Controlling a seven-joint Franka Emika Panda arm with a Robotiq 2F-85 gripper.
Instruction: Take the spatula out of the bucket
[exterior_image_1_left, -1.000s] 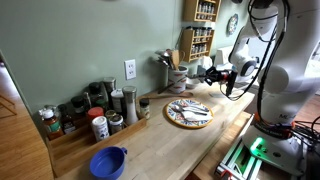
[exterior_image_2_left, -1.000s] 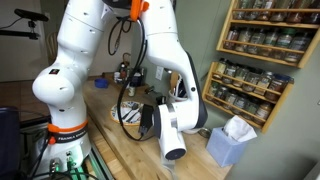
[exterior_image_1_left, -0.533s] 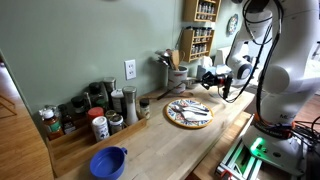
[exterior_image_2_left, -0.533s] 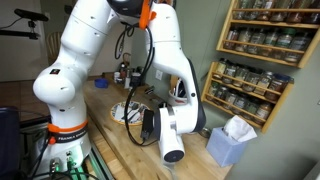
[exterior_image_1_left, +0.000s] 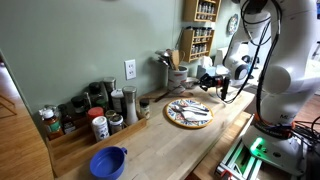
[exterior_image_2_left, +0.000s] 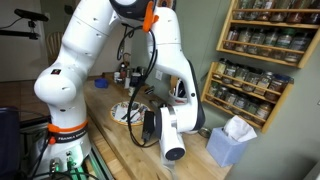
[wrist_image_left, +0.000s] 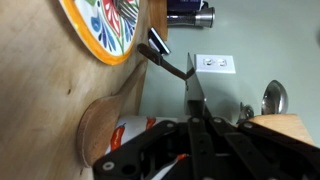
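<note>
The bucket (exterior_image_1_left: 178, 77), a small whitish pot, stands by the wall with a ladle and wooden utensils sticking out of it. It shows at the lower left of the wrist view (wrist_image_left: 128, 135). My gripper (exterior_image_1_left: 213, 80) hovers just beside it, above the counter. In the wrist view my gripper (wrist_image_left: 193, 106) is shut on the thin handle of the spatula (wrist_image_left: 168, 62). The spatula's dark handle points away from the jaws towards the colourful plate (wrist_image_left: 100, 30). The spatula is clear of the bucket.
The colourful plate (exterior_image_1_left: 189, 113) lies mid-counter with utensils on it. Several spice jars (exterior_image_1_left: 110, 108) line the wall, and a blue bowl (exterior_image_1_left: 108, 162) sits near the front edge. A spice shelf (exterior_image_2_left: 262, 60) hangs on the wall, with a blue tissue box (exterior_image_2_left: 230, 141) below.
My arm has shifted a little towards the plate, with the spatula still in the jaws. Nothing else has moved.
</note>
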